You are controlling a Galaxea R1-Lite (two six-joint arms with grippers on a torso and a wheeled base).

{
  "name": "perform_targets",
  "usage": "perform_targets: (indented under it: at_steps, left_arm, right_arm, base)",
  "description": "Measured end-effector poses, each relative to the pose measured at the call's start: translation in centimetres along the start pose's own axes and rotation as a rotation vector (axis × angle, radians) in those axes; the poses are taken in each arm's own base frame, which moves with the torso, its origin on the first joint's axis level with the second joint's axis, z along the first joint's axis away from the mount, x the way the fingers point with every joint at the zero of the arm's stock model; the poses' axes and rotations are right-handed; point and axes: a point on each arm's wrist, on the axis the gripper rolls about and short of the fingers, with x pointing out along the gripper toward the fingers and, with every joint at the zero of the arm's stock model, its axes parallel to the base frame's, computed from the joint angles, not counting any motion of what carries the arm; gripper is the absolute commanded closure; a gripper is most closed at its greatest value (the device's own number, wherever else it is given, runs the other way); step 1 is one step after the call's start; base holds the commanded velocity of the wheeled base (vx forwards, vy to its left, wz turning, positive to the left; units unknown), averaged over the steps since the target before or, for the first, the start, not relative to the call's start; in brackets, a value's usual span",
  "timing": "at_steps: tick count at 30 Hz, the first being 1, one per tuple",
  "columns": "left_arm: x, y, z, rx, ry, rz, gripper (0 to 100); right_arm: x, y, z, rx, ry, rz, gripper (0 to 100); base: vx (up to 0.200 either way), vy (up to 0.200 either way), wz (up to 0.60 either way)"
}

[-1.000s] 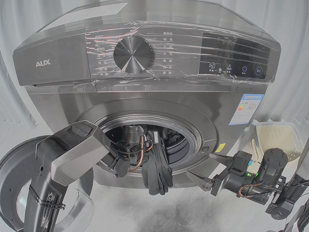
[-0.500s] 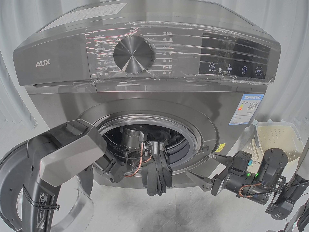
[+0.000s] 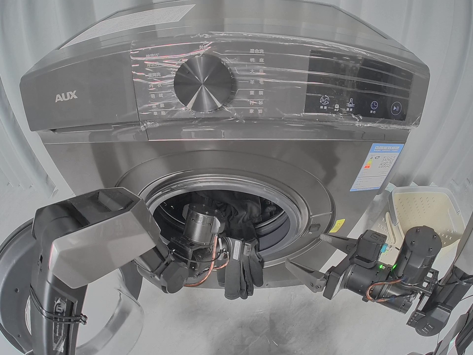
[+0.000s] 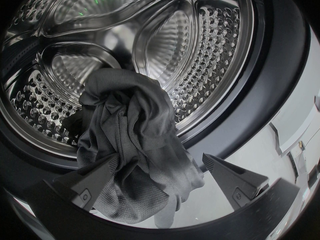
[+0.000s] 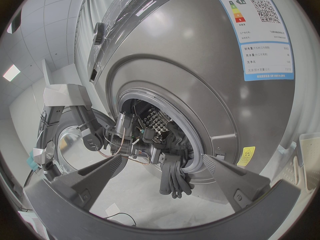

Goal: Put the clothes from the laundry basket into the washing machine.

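A dark grey garment [image 3: 242,271] hangs half out of the washing machine [image 3: 221,124], draped over the lower rim of the round opening [image 3: 315,208]. In the left wrist view the garment [image 4: 133,140] is bunched on the door seal in front of the steel drum [image 4: 160,47]. My left gripper [image 4: 160,170] is open at the opening, its fingers [image 4: 96,177] wide apart on either side of the cloth. My right gripper [image 3: 318,257] is open and holds nothing, low and to the right of the opening. The cream laundry basket [image 3: 423,213] stands at the right.
The machine's door [image 3: 19,277] is swung open at the lower left, behind my left arm. A white curtain [image 3: 443,50] surrounds the machine. Bare grey floor [image 3: 276,321] lies in front. The basket's rim [image 5: 308,150] is close to my right arm.
My left arm has drawn back and down out of the drum toward the left. The garment stays draped over the rim. The right arm has not moved.
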Motion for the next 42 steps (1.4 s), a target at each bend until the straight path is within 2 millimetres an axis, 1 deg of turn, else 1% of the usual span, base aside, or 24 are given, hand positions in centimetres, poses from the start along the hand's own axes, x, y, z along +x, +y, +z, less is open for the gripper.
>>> perform_targets:
  at_steps: [6,7,11,15,20,25,30,33,34,42]
  left_arm:
    - [0.9,0.4,-1.0,0.021,0.008,0.007,0]
    - [1.0,0.4,-1.2,0.022,0.009,0.007,100]
    - [1.7,0.4,-1.3,0.020,-0.002,0.008,100]
    - [2.3,0.2,-0.5,0.008,-0.048,0.011,100]
    - [3.4,0.2,1.8,-0.063,-0.155,0.064,100]
    - [4.3,0.8,4.3,-0.126,-0.273,0.108,100]
    - [5.0,1.4,6.4,-0.152,-0.376,0.128,100]
    - [5.3,1.8,7.1,-0.160,-0.414,0.137,100]
    - [5.4,1.9,7.1,-0.161,-0.419,0.140,0]
    - [5.6,2.1,5.3,-0.163,-0.368,0.153,0]
  right_arm:
    - [0.1,0.1,0.2,-0.001,-0.010,0.003,0]
    - [0.1,0.1,0.2,-0.001,-0.012,0.003,0]
    - [0.2,0.2,0.4,-0.001,-0.021,0.011,0]
    - [0.4,0.5,0.6,-0.003,-0.033,0.022,0]
    - [0.6,0.8,0.9,-0.003,-0.049,0.031,0]
    - [0.7,1.1,1.3,-0.004,-0.068,0.043,0]
    - [0.8,1.2,1.5,-0.005,-0.077,0.049,0]
    - [0.7,1.3,1.5,-0.005,-0.079,0.050,0]
    - [0.7,1.3,1.5,-0.005,-0.080,0.051,0]
    - [0.7,1.3,1.6,-0.005,-0.084,0.051,0]
  base:
    - [0.000,0.000,0.00]
    - [0.000,0.000,0.00]
    - [0.000,0.000,0.00]
    - [0.000,0.000,0.00]
    - [0.000,0.000,0.00]
    - [0.000,0.000,0.00]
    - [0.000,0.000,0.00]
    - [0.000,0.000,0.00]
    - [0.000,0.000,0.00]
    - [0.000,0.000,0.00]
